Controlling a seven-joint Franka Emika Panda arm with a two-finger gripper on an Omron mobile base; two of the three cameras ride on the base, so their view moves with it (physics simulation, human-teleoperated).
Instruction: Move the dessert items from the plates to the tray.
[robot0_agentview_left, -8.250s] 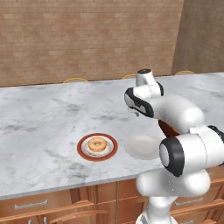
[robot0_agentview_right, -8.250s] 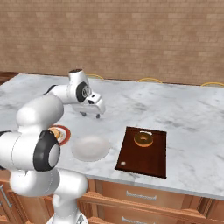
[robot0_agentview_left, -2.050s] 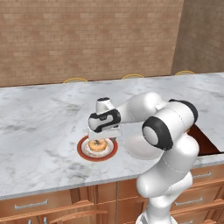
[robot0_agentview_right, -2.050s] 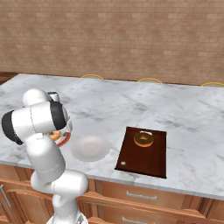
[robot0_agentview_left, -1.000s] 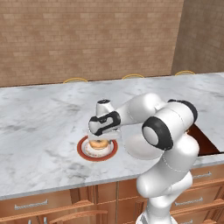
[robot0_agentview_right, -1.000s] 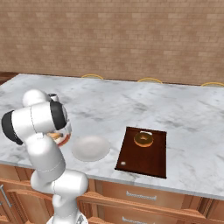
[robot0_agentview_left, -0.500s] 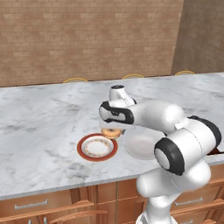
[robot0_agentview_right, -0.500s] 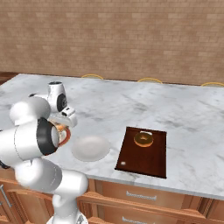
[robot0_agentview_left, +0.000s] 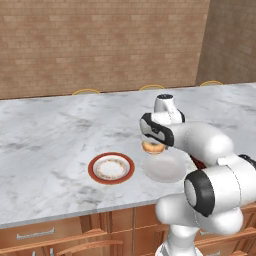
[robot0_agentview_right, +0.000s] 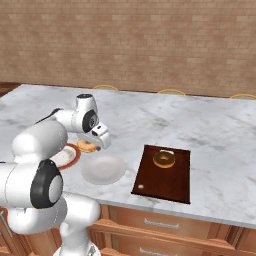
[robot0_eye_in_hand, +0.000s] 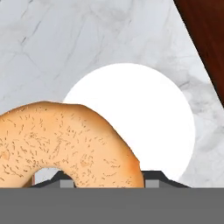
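Note:
The light tan donut (robot0_agentview_left: 153, 147) hangs in the air with my gripper (robot0_agentview_left: 153, 144) shut on it, just above the far left edge of the plain pale plate (robot0_agentview_left: 163, 168). From the hand view the tan donut (robot0_eye_in_hand: 65, 140) looms close over that pale plate (robot0_eye_in_hand: 144, 109). Left of it, the red-rimmed plate (robot0_agentview_left: 111, 168) lies bare. The dark reddish-brown tray (robot0_agentview_right: 165, 175) sits to the right, and the darker-glazed donut (robot0_agentview_right: 163, 159) rests on its far end. My gripper (robot0_agentview_right: 90, 144) holds the tan donut (robot0_agentview_right: 87, 146) between the red-rimmed plate (robot0_agentview_right: 70, 156) and the pale plate (robot0_agentview_right: 103, 169).
A marble counter (robot0_agentview_left: 50, 130) carries everything, with a brick wall (robot0_agentview_left: 100, 45) behind it. Its front edge runs just in front of the plates and tray. A corner of the tray (robot0_eye_in_hand: 205, 30) shows at the upper right of the hand view.
My gripper has lifted the tan donut off the red-rimmed plate and carried it right, to the edge of the pale plate. That red-rimmed plate now lies bare.

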